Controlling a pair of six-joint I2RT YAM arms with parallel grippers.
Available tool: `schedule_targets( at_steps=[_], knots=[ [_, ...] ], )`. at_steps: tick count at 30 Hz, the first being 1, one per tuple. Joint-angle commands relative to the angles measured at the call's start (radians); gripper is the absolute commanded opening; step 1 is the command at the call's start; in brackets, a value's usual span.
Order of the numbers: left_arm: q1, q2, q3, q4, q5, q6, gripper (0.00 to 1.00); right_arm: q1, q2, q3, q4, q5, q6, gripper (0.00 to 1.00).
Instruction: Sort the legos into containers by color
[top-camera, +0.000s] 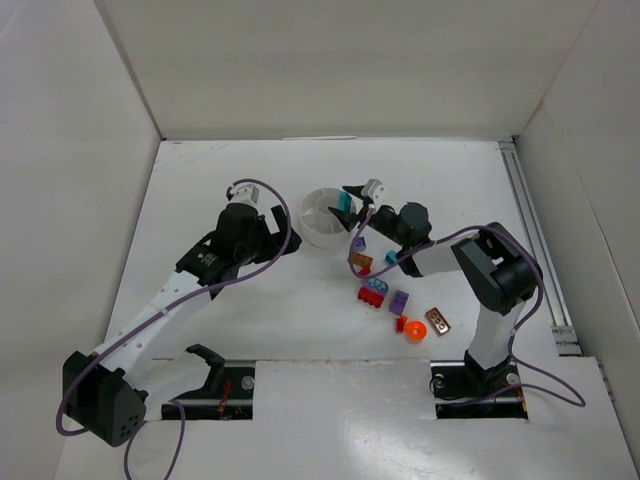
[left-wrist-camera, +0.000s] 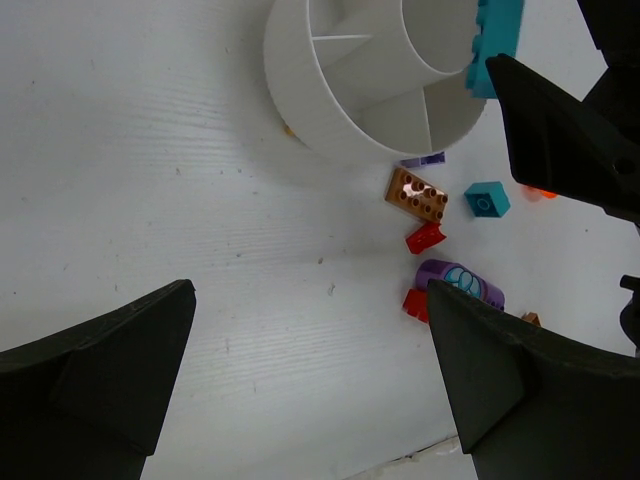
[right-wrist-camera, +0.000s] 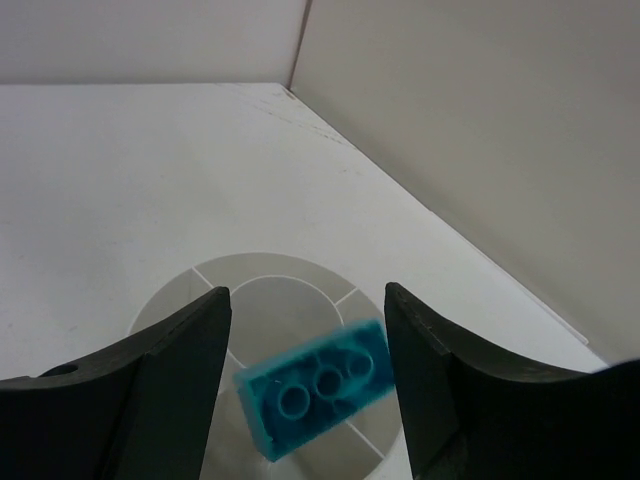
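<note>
Hovering above the white dish (top-camera: 314, 226), right tool (right-wrist-camera: 308, 295) brackets a teal brick (right-wrist-camera: 315, 385), jaws partly spread; brick blurred and tilted, can't tell if pinched or loose. Light, rigid, slick plastic, so likely best pinched across flat sides. Left tool (left-wrist-camera: 310, 300) wide open, empty, left of dish.

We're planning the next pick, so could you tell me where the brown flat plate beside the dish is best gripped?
Grip the brown plate by its two long edges, probably from straight above: it lies flat, studs up, too low for a sideways approach, and the dish stands close.
</note>
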Motion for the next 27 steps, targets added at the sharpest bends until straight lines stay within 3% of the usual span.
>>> schedule_targets(
  at_steps=[1,15,20,23,25,27],
  knots=[
    [-0.004,-0.014,0.014,0.005,-0.009,0.011,1.0,-0.016,-0.05,-0.015,0.09,-0.03,0.021,0.68],
    [-0.004,-0.014,0.005,0.015,0.02,0.001,1.0,-0.065,-0.171,-0.072,0.038,-0.116,0.021,0.64],
    [-0.03,0.02,0.017,0.079,0.074,0.035,1.0,-0.137,-0.412,-0.162,-0.325,-0.125,-0.056,0.71],
    [-0.157,0.114,0.109,0.088,0.024,0.069,1.0,-0.215,-0.633,-0.254,-0.615,-0.018,-0.1,0.84],
    [-0.289,0.193,0.211,0.076,-0.09,0.084,1.0,-0.306,-0.76,-0.285,-0.871,0.084,-0.1,0.99],
    [-0.338,0.329,0.277,0.064,-0.109,0.1,1.0,-0.36,-0.958,-0.294,-1.068,0.226,-0.119,0.99]
  ],
)
